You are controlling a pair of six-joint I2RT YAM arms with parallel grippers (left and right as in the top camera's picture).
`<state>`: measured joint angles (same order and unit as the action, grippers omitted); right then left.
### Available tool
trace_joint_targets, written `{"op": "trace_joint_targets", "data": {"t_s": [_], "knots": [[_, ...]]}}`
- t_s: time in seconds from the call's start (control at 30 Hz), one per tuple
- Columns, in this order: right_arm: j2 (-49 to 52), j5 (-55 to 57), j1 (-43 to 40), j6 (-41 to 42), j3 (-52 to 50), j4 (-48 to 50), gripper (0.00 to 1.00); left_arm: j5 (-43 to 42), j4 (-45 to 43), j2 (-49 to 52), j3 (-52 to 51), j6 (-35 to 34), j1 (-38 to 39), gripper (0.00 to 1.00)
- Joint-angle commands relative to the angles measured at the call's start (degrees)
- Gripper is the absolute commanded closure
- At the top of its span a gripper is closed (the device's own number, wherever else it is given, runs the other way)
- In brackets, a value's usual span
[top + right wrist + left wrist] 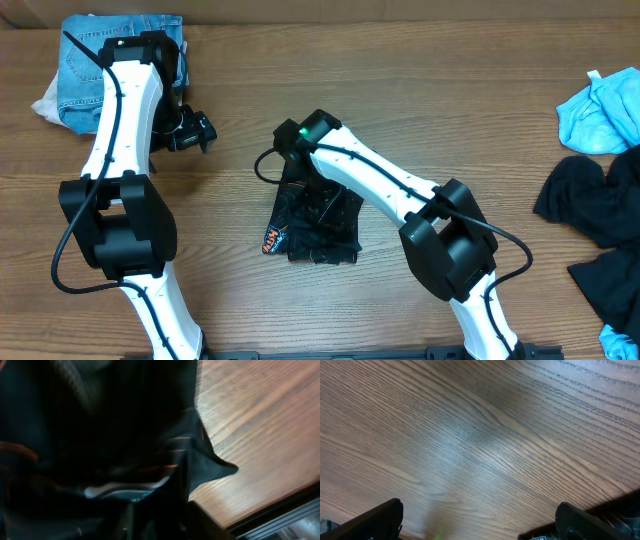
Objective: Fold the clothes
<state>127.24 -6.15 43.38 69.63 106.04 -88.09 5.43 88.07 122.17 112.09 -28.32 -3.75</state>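
Observation:
A black garment (310, 228) with an orange and white print lies folded small at the table's middle. My right gripper (322, 205) is down on it. In the right wrist view the dark cloth (100, 435) fills most of the frame and is bunched between my fingers (160, 520), with one corner (217, 467) sticking out over the wood. My left gripper (190, 130) is open and empty, left of the garment. In the left wrist view its fingers (477, 510) are wide apart over bare wood, with a bit of the black garment at the lower right (620, 510).
Folded blue jeans (100, 55) lie at the back left, partly under my left arm. A light blue cloth (600, 108) and a heap of black clothes (600, 215) lie at the right edge. The table's front edge (280, 510) shows in the right wrist view.

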Motion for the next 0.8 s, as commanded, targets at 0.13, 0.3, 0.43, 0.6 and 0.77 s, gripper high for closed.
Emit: {"op": "trace_joint_targets", "data": {"t_s": [0.13,0.3,0.43,0.6,0.77], "knots": [[-5.5,0.3,0.4,-4.5,0.2,0.2,0.25,0.7,-0.1,-0.5,-0.1,1.1,0.1,0.00],[-6.5,-3.1,2.2,-4.5,0.1,2.9,0.00,0.7,-0.5,-0.5,-0.1,1.1,0.1,0.00],[-6.5,-3.8,5.0,-5.2,0.1,8.0,0.00,0.7,-0.4,-0.5,-0.1,1.1,0.1,0.00],[-5.2,-3.3,7.9,-5.2,0.0,11.9,0.00,0.7,0.1,-0.5,-0.1,1.3,0.1,0.00],[-3.8,6.3,7.8,-5.0,-0.1,7.4,0.00,0.7,0.4,-0.5,-0.1,1.3,0.1,0.00]]}}
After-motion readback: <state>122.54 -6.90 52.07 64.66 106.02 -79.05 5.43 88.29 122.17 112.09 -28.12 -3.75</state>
